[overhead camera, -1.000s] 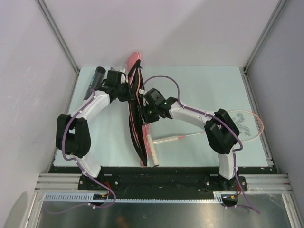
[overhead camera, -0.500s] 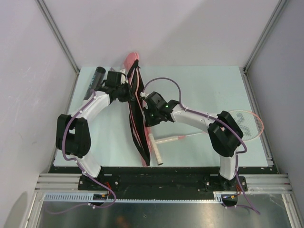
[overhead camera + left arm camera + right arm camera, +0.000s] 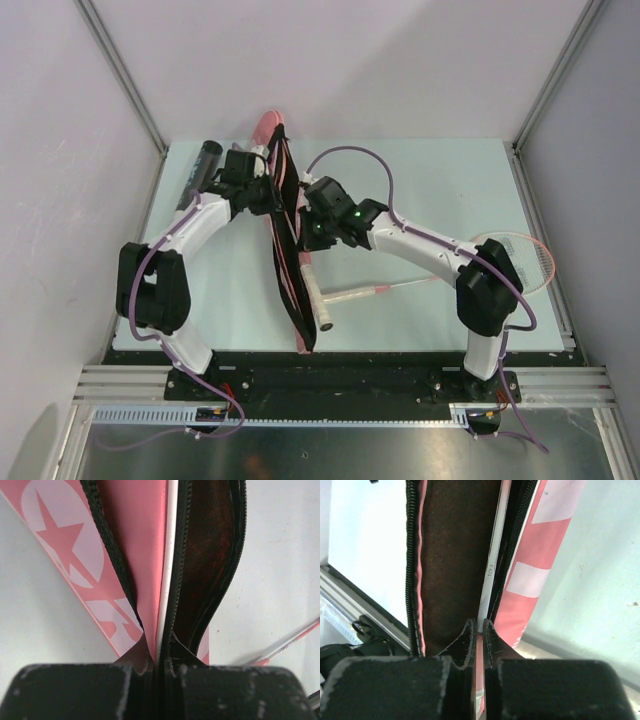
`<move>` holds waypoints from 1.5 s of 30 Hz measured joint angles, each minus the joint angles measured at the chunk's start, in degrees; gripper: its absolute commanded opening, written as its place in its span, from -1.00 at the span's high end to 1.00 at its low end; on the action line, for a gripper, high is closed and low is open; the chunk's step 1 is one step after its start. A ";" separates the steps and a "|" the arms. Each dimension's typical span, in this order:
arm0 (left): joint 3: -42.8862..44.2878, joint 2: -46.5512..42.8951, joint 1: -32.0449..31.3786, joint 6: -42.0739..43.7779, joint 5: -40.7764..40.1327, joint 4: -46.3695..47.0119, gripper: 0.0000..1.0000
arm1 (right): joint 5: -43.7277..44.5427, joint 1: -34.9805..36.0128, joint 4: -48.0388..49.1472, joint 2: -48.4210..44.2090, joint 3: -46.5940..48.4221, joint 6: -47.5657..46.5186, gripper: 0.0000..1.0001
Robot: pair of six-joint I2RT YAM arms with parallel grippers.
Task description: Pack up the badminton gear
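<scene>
Gripping racket bag (image 3: 288,295) and first racket. Clamped w/ left tool (image 3: 270,192) on one zip lip nr far end, and w/ right tool (image 3: 305,228) on first racket's white shaft, at bag's mouth. Prob. done to hold bag open w/ left while right puts racket in lengthwise. Right tool loading while left pinches bag.

Locations:
- Bag: middle of surface (image 3: 440,190), running near-to-far, far tip past far edge.
- First racket (image 3: 316,300): seemingly part-way in, white handle sticking out beside bag nr near end.
- Second racket (image 3: 385,288): flat on surface to the right, not packed yet, head partly hidden behind right arm.
- Tube (image 3: 203,165): far-left corner, beside left arm, apart from bag.
- No shuttlecocks spotted.

Top view only: overall layout, tube, second racket's head. No way to judge grip from there.

Wrist views only: fingers squeezed tight, no gap, left closed on bag fabric, right on racket shaft. From right wrist, dark lining plus thin white shaft (image 3: 492,565) w/ small print inside mouth. From left wrist, black strap (image 3: 112,555) across lettered pink outside, plus thin white line at zip; shaft or piping, can't tell.
</scene>
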 measured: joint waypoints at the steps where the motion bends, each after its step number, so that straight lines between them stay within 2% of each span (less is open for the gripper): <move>1: 0.00 -0.26 0.00 -0.02 -0.02 0.20 0.99 | 0.35 0.11 -0.52 0.07 0.98 1.44 1.00; 8: 0.00 -1.25 0.00 -0.46 -0.50 0.98 0.99 | 4.46 1.36 -1.49 5.16 7.78 7.28 1.00; 17: -0.50 -1.22 0.07 -0.90 0.37 2.93 0.99 | 12.20 4.22 1.75 10.73 9.27 7.67 1.00; 26: -1.99 -1.92 1.33 -0.85 2.34 4.87 0.99 | 18.97 5.77 6.36 12.57 5.33 0.20 1.00; 28: -2.08 -2.38 2.05 -0.85 3.13 4.24 0.99 | 19.87 5.66 7.61 12.57 4.55 -2.38 0.75; 29: -2.27 -2.64 2.21 -0.85 3.32 3.56 0.99 | 20.04 5.31 8.68 12.57 4.48 -3.48 0.44; 32: -2.99 -2.91 2.38 -0.85 4.42 1.64 0.99 | 18.95 4.17 9.09 12.57 5.90 -4.92 -0.02; 37: -3.32 -3.04 2.97 -0.85 4.98 1.20 0.99 | 16.04 3.50 4.42 10.56 8.41 -5.09 -0.37; 39: -3.48 -3.04 3.02 -0.85 4.98 0.98 0.99 | 15.82 3.37 1.70 6.69 8.07 -3.89 -0.61; 40: -3.48 -3.04 3.04 -0.85 4.96 0.96 0.99 | 16.00 3.32 1.33 3.63 6.84 -2.69 -0.72; 41: -3.48 -3.04 3.08 -0.85 4.90 0.76 0.99 | 16.28 2.97 1.20 -1.29 3.91 -0.42 -0.93; 45: -3.48 -3.04 3.45 -0.98 4.72 0.50 0.99 | 18.56 -3.93 0.26 -19.65 -9.22 11.74 -0.99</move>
